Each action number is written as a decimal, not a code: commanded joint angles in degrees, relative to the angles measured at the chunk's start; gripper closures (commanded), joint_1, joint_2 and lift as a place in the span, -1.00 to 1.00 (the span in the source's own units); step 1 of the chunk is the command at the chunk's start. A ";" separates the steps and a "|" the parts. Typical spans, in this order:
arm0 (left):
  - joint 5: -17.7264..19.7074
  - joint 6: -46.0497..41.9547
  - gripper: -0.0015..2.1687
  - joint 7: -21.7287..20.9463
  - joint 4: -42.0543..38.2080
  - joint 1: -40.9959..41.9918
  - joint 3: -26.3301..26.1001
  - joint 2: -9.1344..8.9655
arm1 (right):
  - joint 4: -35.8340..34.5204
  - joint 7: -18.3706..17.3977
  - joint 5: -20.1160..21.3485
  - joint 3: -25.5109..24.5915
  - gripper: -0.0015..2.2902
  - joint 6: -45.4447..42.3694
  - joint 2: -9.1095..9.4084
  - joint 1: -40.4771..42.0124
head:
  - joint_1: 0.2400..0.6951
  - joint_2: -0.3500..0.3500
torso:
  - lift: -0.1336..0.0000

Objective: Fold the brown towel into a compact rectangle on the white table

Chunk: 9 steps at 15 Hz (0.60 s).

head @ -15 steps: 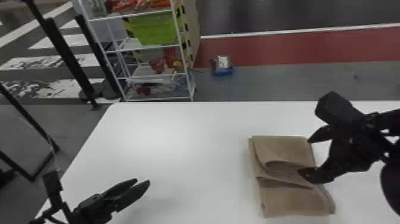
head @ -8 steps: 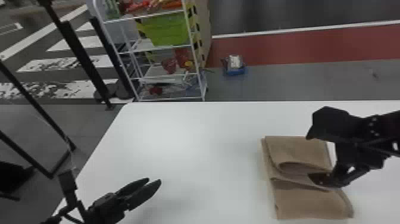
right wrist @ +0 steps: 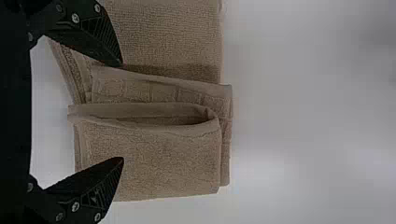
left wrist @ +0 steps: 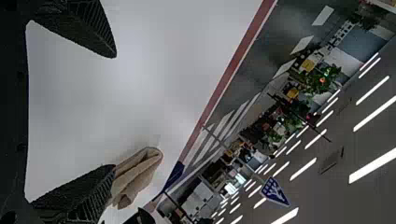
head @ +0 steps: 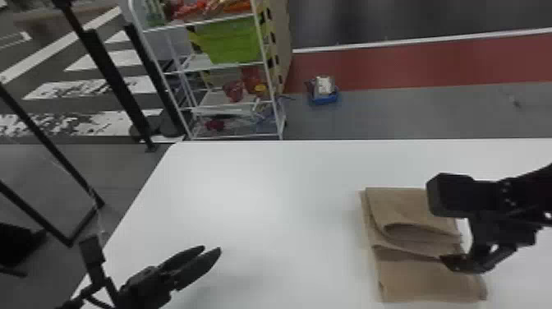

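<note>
As the brown towel [head: 402, 207] lies unchanged, the right gripper [head: 462, 263] sits lower in the head view than before, jaws open; the left gripper [head: 210, 249] has parted jaws too.

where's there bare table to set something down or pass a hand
The widest bare patch of the white table lies between the left tool and the brown towel. A strip from the towel to the far edge is bare too. It's crowded where the right tool spreads over the towel.
</note>
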 commanded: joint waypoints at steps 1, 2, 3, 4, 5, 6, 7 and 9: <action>0.02 0.00 -0.97 -0.11 0.10 -0.08 0.21 0.00 | 1.96 0.19 0.20 0.82 -0.83 -0.68 0.08 -0.67 | 1.00 0.72 | -0.85; 0.02 0.00 -0.97 -0.11 0.10 0.01 0.30 0.00 | 1.96 0.19 0.38 1.70 -0.83 -0.68 0.08 -0.67 | 1.00 0.71 | -0.85; 0.02 0.00 -0.97 -0.11 0.10 0.01 0.30 -0.09 | 1.96 0.19 0.47 2.14 -0.83 -0.68 0.08 -0.58 | 1.00 0.71 | -0.85; 0.02 0.00 -0.97 -0.11 0.10 0.01 0.38 -0.09 | 2.31 0.19 0.73 2.66 -0.83 -0.68 0.08 -0.67 | 1.00 0.72 | -0.85; 0.02 0.00 -0.97 -0.11 0.10 0.01 0.38 0.00 | 2.93 0.19 0.82 2.93 -0.83 -0.68 0.25 -0.76 | 1.00 0.73 | -0.85; 0.02 0.00 -0.97 -0.11 0.10 0.01 0.38 -0.09 | 3.54 0.19 1.26 3.37 -0.82 -0.68 0.34 -1.11 | 1.00 0.75 | -0.85; 0.02 0.00 -0.97 -0.11 0.18 0.01 0.38 0.00 | 4.60 0.19 1.61 3.37 -0.81 -0.68 0.78 -1.55 | 1.00 0.75 | -0.85; 0.02 0.00 -0.97 -0.11 0.18 0.01 0.38 -0.09 | 7.06 0.19 2.14 3.37 -0.80 -0.85 1.57 -2.87 | 1.00 0.75 | -0.85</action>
